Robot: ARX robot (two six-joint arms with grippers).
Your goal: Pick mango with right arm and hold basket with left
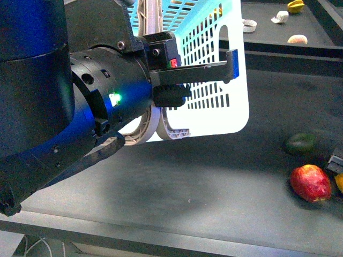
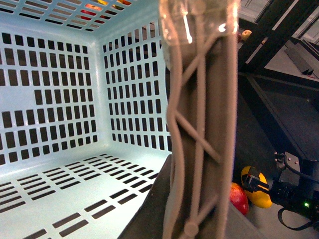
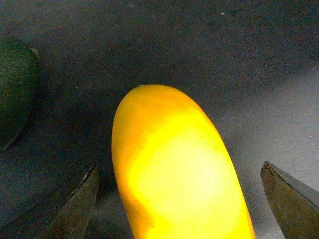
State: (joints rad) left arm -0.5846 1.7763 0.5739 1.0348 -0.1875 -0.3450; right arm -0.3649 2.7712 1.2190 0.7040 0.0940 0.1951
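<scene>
Here mango point(image 3: 174, 174) outside basket point(image 1: 214, 32), between parted fingers of right gripper point(image 3: 178, 166).

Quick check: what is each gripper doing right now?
Left gripper: closed on the basket, gripping its handle.
Right gripper: open, straddling the mango without touching it.

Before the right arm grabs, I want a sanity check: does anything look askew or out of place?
The basket looks tipped rather than flat, its handles at the left gripper. Otherwise the mango lies intact between the open right gripper's jaws.
</scene>
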